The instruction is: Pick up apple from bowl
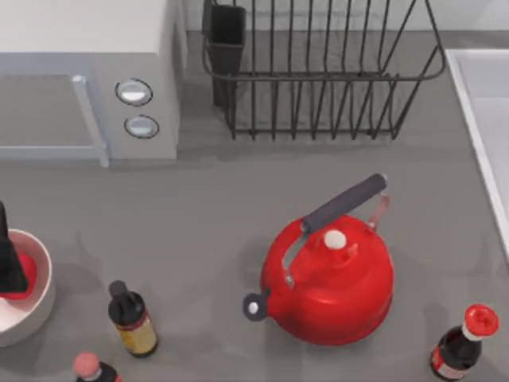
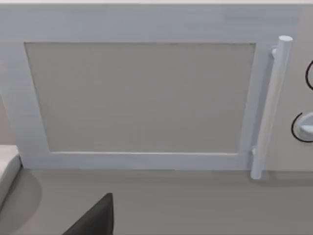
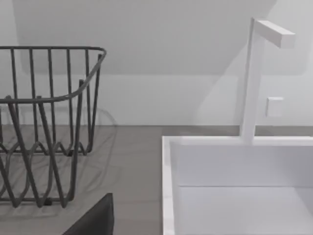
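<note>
Far left edge of the desk [image 1: 207, 207] in the top view: the bowl [image 1: 41, 298] is sitting there, half cut off by the frame. The apple [image 1: 26, 274] is lying inside it, in the right part of the pale interior. Your left gripper [image 1: 8, 259] is still above the bowl, pointing forward, dark fingers overlapping the apple's red surface in that view. You can't tell from here whether the fingers are apart or closed, but they aren't on the apple yet.

Handling call: the apple is reading as small, round, rigid and smooth, probably light. It's likely going to roll or squirt out if you're pinching off-centre. You're wanting the fingers across its widest part, square on, with the bowl wall clear of both of them. The bowl is probably light too and may be shifting if you drag sideways, so lift straight up.

Moving right: the microwave [image 1: 87, 72] is standing behind the bowl, and the left wrist view is looking at its door. Two dark bottles [image 1: 131, 318] are just right of the bowl. The red kettle [image 1: 330, 278] is sitting mid-desk, well apart from the bowl. Dish rack [image 1: 318, 72] is behind it.

Right arm is sitting parked near the sink [image 3: 234, 186].
</note>
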